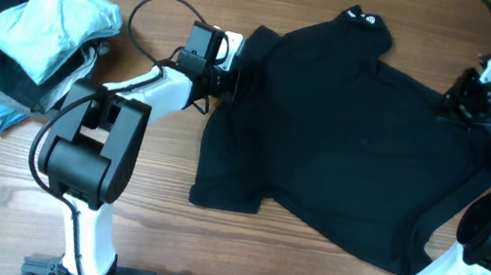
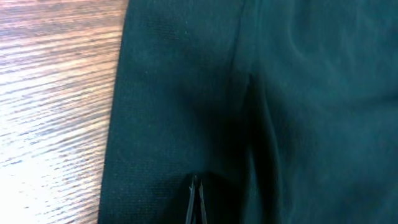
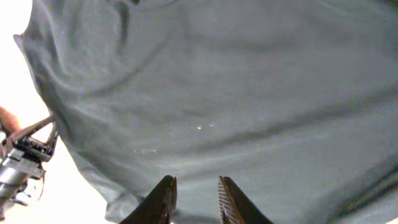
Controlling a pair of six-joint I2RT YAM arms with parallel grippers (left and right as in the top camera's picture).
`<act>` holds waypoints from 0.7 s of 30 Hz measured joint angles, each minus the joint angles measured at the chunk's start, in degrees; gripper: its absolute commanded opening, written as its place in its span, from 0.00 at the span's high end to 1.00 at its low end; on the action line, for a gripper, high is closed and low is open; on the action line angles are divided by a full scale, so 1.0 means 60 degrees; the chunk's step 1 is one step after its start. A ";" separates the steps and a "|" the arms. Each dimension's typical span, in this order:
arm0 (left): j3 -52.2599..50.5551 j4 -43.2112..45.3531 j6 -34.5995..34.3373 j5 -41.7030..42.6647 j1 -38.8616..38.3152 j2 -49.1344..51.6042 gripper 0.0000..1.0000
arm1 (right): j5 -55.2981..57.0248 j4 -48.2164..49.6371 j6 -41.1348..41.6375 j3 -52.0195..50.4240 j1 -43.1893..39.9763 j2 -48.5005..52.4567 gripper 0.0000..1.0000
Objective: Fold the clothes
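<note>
Well to the left of the black shirt (image 1: 355,135), a loose pile of clothes (image 1: 39,36) lies on the wooden desk (image 1: 208,250), with a pale blue piece crumpled on top of darker ones. It does not touch the shirt.

The left arm reaches in toward the shirt's left edge, and the left claw (image 1: 230,81) sits on the sleeve there. In the left wrist view its tips (image 2: 196,199) are pressed together into one thin point over the dark cloth, just inside the shirt's hem, with bare desk (image 2: 50,93) beyond that hem. The claw is closed. The cloth is too dark to tell whether a pinch of fabric is caught between the tips.

The shirt itself is spread nearly flat across the middle of the desk, collar (image 1: 363,18) at the far side. It is rumpled along its near hem.

The right claw (image 1: 464,98) hovers at the shirt's right shoulder. In the right wrist view its two fingers (image 3: 165,199) stand apart, with nothing held in the gap (image 3: 194,199), and the shirt's fabric fills almost all of that view.
</note>
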 measured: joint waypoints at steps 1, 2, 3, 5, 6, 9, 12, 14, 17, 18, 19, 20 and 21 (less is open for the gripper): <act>0.0102 -0.0117 0.0022 -0.0087 0.0051 0.0062 0.96 | -0.0029 -0.0004 -0.0040 0.0000 0.0033 0.0000 0.66; 0.0200 -0.0324 -0.0036 -0.0259 0.0058 0.0095 0.96 | -0.0015 -0.0004 -0.0055 0.0000 0.0033 0.0000 0.64; 0.0372 -0.0634 -0.0259 -0.0681 0.0080 0.0120 0.96 | 0.0055 -0.0004 -0.0066 0.0000 0.0033 0.0000 0.65; 0.0634 -0.1362 -0.0798 -0.1388 0.0554 0.0124 0.96 | 0.0601 0.0000 0.0233 -0.0142 0.0033 0.0000 0.62; 0.0692 -0.1592 -0.0973 -0.1552 0.1067 0.0095 0.96 | 0.0922 0.0015 0.0539 -0.0291 0.0033 0.0000 0.62; 0.0667 -0.2186 -0.1209 -0.1749 0.2743 -0.0135 0.96 | 0.1708 0.0328 0.1676 -0.1086 0.0033 -0.0022 0.67; 0.0364 -0.2495 -0.0987 -0.1446 0.3213 -0.0514 0.86 | 0.1883 0.1759 0.2554 -0.2637 0.0033 -0.0055 0.84; 0.0033 -0.2776 -0.0743 -0.1078 0.2871 -0.1071 0.77 | 0.1614 0.3187 0.2663 -0.3912 0.0044 -0.0091 0.85; -0.0018 -0.2736 -0.0590 -0.0838 0.2197 -0.2463 0.62 | 0.1082 0.5100 0.2863 -0.5621 0.0149 -0.0244 0.96; -0.0018 -0.2725 -0.0576 -0.0801 0.2106 -0.2714 0.53 | 0.1038 0.5370 0.3049 -0.5850 0.0142 -0.0393 0.96; -0.0015 -0.2725 -0.0517 -0.0761 0.2018 -0.2881 0.41 | 0.1122 0.5581 0.3333 -0.6014 0.0142 -0.0499 0.96; -0.0015 -0.2732 -0.0503 -0.0736 0.1963 -0.2896 0.28 | 0.1348 0.5745 0.3610 -0.6069 0.0153 -0.0565 0.96; -0.0018 -0.2750 -0.0525 -0.0736 0.1898 -0.2892 0.25 | 0.1738 0.5883 0.3799 -0.6033 0.0098 -0.0583 0.96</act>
